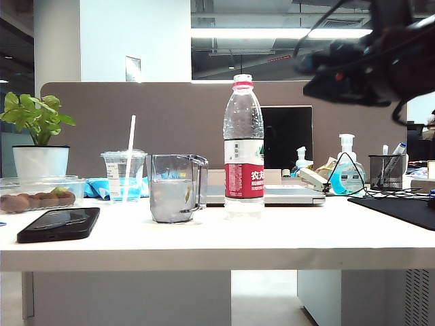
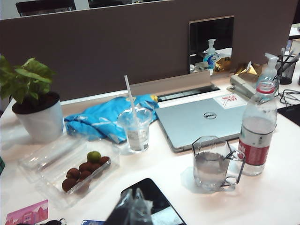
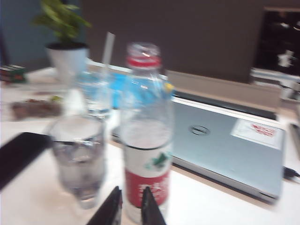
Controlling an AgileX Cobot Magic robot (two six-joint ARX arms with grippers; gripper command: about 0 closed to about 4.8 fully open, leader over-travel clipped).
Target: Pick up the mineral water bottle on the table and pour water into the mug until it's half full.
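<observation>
Mineral water bottle [image 1: 243, 146]: upright on the table [image 1: 224, 241], uncapped, pink-red neck ring, red and white label, roughly half full; nothing grips it
Mug [image 1: 175, 187]: clear angular glass, upright just beside the bottle on its left in the exterior view, a narrow gap between them, handle turned toward the bottle, water reaching somewhat above halfway
Right hand [image 3: 131, 208]: in the right wrist view two dark fingertips [image 3: 111, 209] close together with a slim gap, low in front of the bottle's label, apart from the bottle, holding nothing; the picture is blurred
Right arm [image 1: 367, 58]: dark bulk high at the upper right of the exterior view, well above the table
Left hand [image 2: 133, 206]: only translucent finger ends show at the edge of the left wrist view, close together above the phone; I cannot tell how far apart they stand; it is well apart from mug and bottle
Phone [image 1: 60, 223]: black, flat near the table's front edge, left of the mug
Plastic cup [image 1: 124, 175]: clear, with white straw, behind and left of the mug
Fruit box [image 2: 70, 171]: clear tray of brown fruit and one green one
Plant [image 1: 37, 132]: green, in a white pot at far left
Laptop [image 2: 201, 119]: silver, closed, behind mug and bottle
Blue cloth [image 2: 105, 119]: crumpled beside the cup
</observation>
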